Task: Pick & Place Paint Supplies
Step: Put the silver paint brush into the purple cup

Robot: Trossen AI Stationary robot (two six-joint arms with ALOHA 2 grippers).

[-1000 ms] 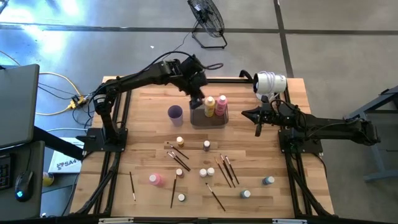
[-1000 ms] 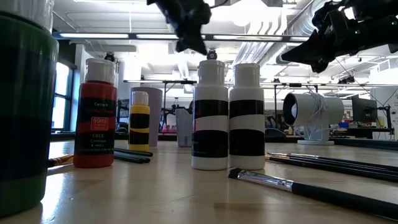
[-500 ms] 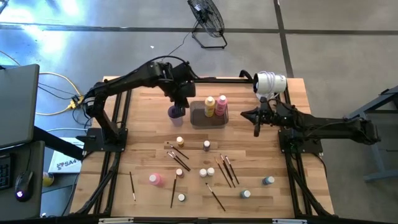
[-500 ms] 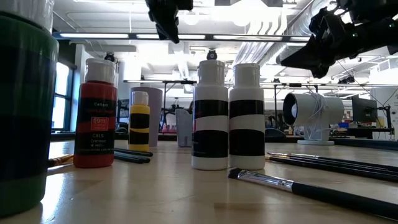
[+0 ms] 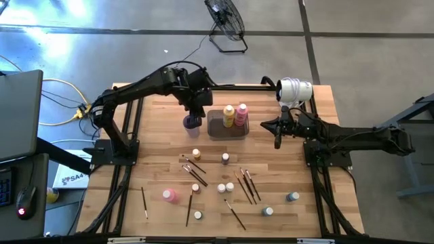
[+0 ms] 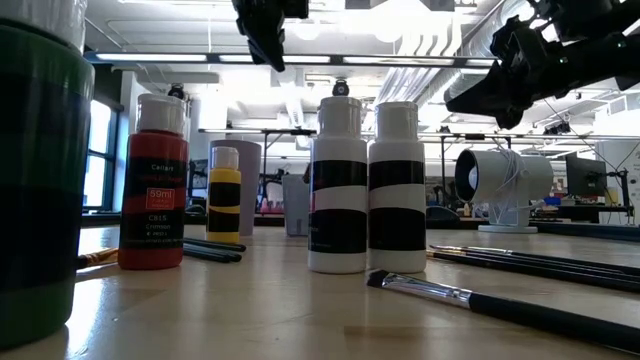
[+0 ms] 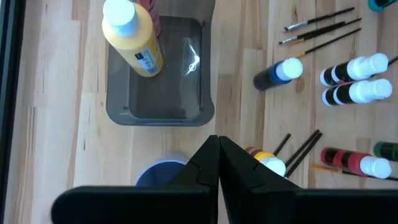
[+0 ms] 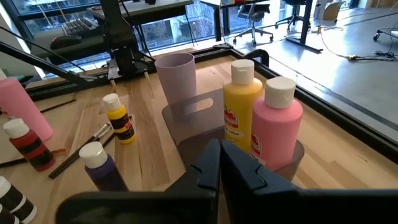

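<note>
High view: my left gripper point(image 5: 194, 112) hangs shut and empty over the purple cup point(image 5: 191, 123), at nine o'clock of the grey tray point(image 5: 215, 127) holding yellow bottle point(image 5: 228, 115) and pink bottle point(image 5: 242, 114). My right gripper point(image 5: 277, 141), also closed and empty, waits at three o'clock. Brushes point(image 5: 245, 186) lie scattered at six, presumably awaiting pickup. Low view: wooden table point(image 6: 300, 310), workshop behind.

Pale wooden table point(image 5: 163, 146); glossy plastic paint bottles point(image 8: 252, 118), grey tray point(image 7: 158, 112).
</note>
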